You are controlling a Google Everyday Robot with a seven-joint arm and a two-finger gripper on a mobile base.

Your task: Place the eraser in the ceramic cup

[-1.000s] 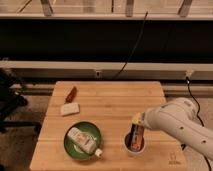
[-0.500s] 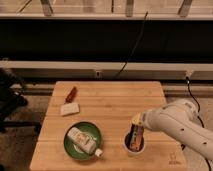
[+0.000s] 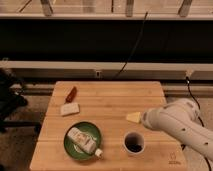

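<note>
A white robot arm's gripper [image 3: 134, 117], fingers impossible to tell, hangs just above the ceramic cup [image 3: 134, 142], where something dark, likely the eraser [image 3: 134, 146], lies, so backing away seems next.

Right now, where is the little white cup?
In the camera view the ceramic cup stands near the table's front edge, right of the green plate, just below the gripper.

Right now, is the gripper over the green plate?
No: the gripper is above and beside the ceramic cup, which has something dark inside; the green plate lies apart, to the cup's left in the picture.
</note>
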